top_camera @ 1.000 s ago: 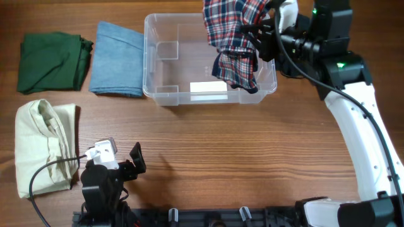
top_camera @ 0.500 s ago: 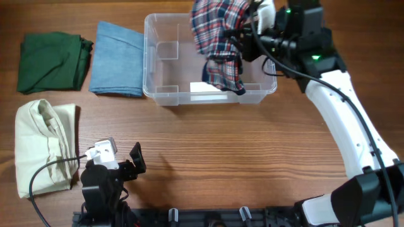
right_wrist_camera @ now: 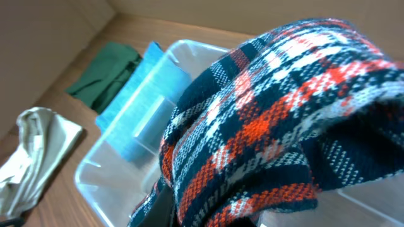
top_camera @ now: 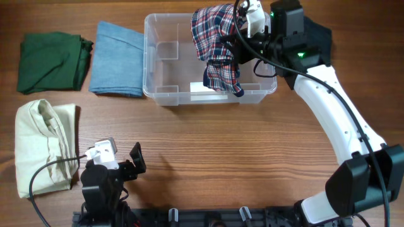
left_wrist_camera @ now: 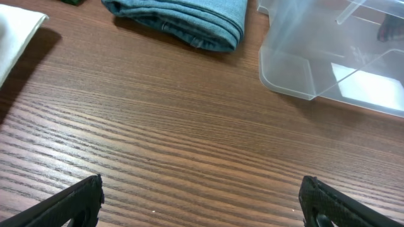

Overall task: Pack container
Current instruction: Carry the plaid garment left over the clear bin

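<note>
The clear plastic container (top_camera: 167, 60) with a white label stands at the back middle of the table; its corner shows in the left wrist view (left_wrist_camera: 297, 69) and its rim in the right wrist view (right_wrist_camera: 113, 161). My right gripper (top_camera: 243, 34) is shut on a red, white and navy plaid garment (top_camera: 218, 47) and holds it hanging over the right half of the container. The plaid cloth (right_wrist_camera: 278, 120) covers much of the right wrist view and hides the fingers. My left gripper (left_wrist_camera: 202, 202) is open and empty low over the table at the front left.
A folded blue garment (top_camera: 117, 60) lies just left of the container, a dark green one (top_camera: 53, 60) further left, and a cream one (top_camera: 41, 148) at the front left. The blue garment also shows in the left wrist view (left_wrist_camera: 189, 16).
My right gripper has carried the plaid garment leftward and lower, from the container's right end to over its right half. The left arm has not moved.
</note>
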`<action>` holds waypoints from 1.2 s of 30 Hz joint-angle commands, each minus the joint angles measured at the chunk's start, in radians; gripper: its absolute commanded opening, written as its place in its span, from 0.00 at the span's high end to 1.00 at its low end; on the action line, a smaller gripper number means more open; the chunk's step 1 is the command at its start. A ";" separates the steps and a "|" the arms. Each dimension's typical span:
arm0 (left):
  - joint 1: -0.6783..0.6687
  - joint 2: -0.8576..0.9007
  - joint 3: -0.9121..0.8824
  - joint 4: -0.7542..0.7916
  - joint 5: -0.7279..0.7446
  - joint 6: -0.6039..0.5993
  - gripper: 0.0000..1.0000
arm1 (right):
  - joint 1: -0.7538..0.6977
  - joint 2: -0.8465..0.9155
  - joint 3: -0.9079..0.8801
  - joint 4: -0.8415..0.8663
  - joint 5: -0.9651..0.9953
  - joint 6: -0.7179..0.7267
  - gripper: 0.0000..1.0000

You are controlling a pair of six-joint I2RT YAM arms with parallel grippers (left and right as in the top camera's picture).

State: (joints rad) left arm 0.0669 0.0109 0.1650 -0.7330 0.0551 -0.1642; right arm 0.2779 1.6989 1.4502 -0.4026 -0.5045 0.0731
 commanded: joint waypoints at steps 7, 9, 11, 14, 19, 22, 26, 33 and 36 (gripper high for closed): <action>0.006 -0.008 0.000 -0.011 0.019 -0.015 0.00 | 0.000 0.076 0.035 0.004 0.061 -0.016 0.96; 0.006 -0.008 0.000 -0.011 0.019 -0.015 0.00 | 0.000 0.076 0.035 0.001 0.092 -0.011 0.96; 0.006 -0.008 0.000 -0.011 0.019 -0.015 0.00 | 0.000 0.078 0.035 -0.004 0.129 0.009 0.96; 0.006 -0.008 0.000 -0.011 0.019 -0.015 0.00 | 0.004 0.078 0.035 0.000 0.128 0.009 0.96; 0.006 -0.008 0.000 -0.011 0.019 -0.015 0.00 | 0.041 0.078 0.035 0.033 0.134 0.016 0.96; 0.006 -0.008 0.000 -0.011 0.019 -0.015 0.00 | 0.076 0.078 0.036 0.037 0.147 0.016 0.96; 0.006 -0.008 0.000 -0.011 0.019 -0.015 0.00 | 0.116 0.077 0.037 0.050 0.151 0.040 0.96; 0.006 -0.008 0.000 -0.011 0.019 -0.015 0.00 | 0.126 0.072 0.063 0.055 0.162 0.175 0.96; 0.006 -0.008 0.000 -0.011 0.019 -0.015 0.00 | 0.126 0.068 0.100 0.050 0.161 0.282 0.96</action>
State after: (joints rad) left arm 0.0669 0.0109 0.1650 -0.7334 0.0551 -0.1642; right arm 0.4042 1.7733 1.4662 -0.3683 -0.3527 0.2184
